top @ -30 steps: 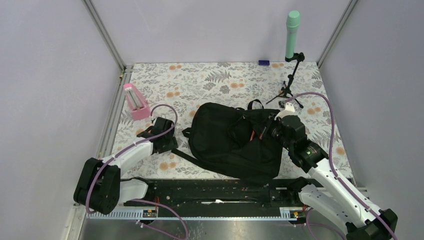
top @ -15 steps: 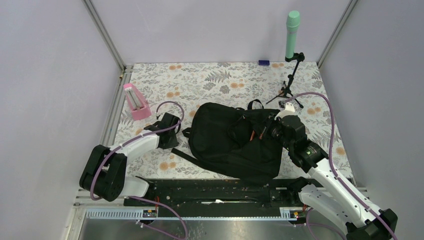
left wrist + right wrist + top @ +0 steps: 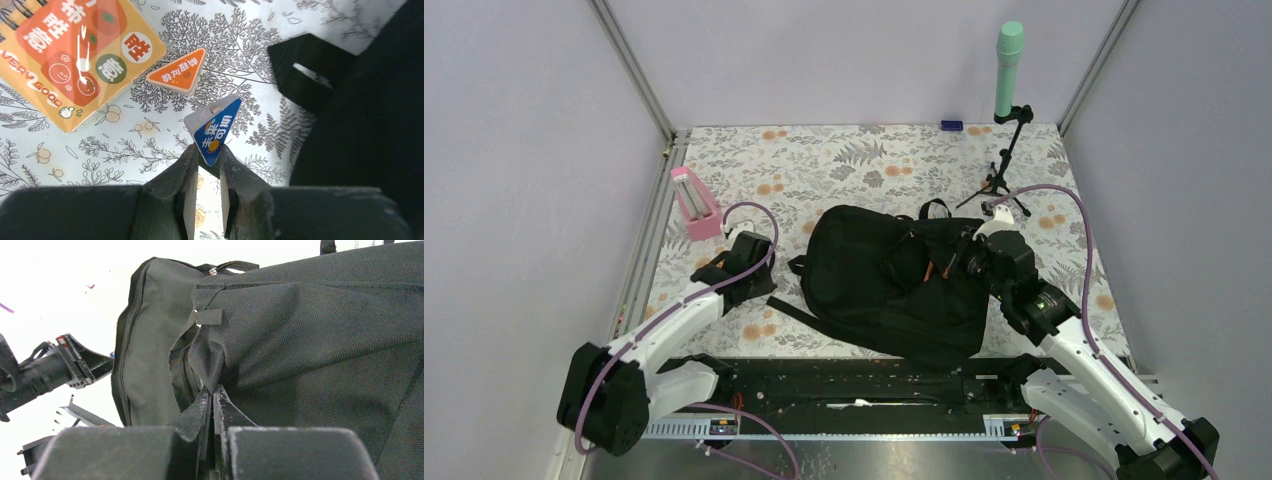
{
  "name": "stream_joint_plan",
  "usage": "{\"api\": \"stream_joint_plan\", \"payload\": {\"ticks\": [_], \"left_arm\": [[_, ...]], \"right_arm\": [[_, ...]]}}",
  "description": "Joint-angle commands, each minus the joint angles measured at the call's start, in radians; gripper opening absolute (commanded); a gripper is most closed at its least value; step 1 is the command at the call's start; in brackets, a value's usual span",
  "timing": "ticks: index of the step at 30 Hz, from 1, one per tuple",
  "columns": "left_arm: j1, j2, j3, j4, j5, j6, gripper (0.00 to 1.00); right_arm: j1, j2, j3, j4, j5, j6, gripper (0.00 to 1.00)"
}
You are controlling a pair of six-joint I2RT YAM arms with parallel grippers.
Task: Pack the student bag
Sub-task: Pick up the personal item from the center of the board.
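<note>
The student bag (image 3: 874, 280) lies flat mid-table, black, its straps trailing to the left. My right gripper (image 3: 212, 390) is shut on a fold of the bag's fabric (image 3: 310, 340) at its right side (image 3: 954, 262). My left gripper (image 3: 754, 285) hovers just left of the bag. In the left wrist view its fingertips (image 3: 209, 152) pinch the lower corner of a blue triangular piece (image 3: 215, 127) with white edges. An orange triangular piece (image 3: 178, 75) and an orange printed notebook (image 3: 75, 50) lie on the floral mat beyond it.
A black bag strap (image 3: 305, 70) lies right of the blue piece. A pink stand (image 3: 694, 203) sits at the left edge. A small tripod (image 3: 1004, 170) carrying a green cylinder (image 3: 1008, 70) stands at the back right, near a small blue block (image 3: 951, 125).
The left arm's shoulder and elbow swung right, then back left, while its gripper stayed beside the bag's left edge. The right arm and the bag have not moved.
</note>
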Motion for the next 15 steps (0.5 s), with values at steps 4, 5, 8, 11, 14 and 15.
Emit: {"api": "stream_joint_plan", "payload": {"ticks": [4,5,8,11,14,15], "left_arm": [[-0.032,-0.223,-0.016,-0.030,0.064,0.016,0.11],[-0.045,-0.242,-0.006,-0.036,0.076,0.023,0.11],[-0.087,-0.271,0.062,-0.068,0.131,0.020,0.11],[-0.193,-0.260,0.148,-0.065,0.151,-0.012,0.11],[-0.323,-0.191,0.231,-0.026,0.179,-0.030,0.11],[-0.352,-0.154,0.254,-0.002,0.205,-0.037,0.11]], "right_arm": [[0.008,-0.007,0.031,0.103,-0.053,0.027,0.01],[0.008,-0.006,0.030,0.102,-0.053,0.029,0.01],[0.008,-0.002,0.031,0.106,-0.056,0.033,0.01],[0.008,0.003,0.034,0.105,-0.057,0.034,0.01],[0.008,0.008,0.039,0.106,-0.059,0.036,0.01],[0.008,0.010,0.040,0.107,-0.061,0.037,0.01]]}}
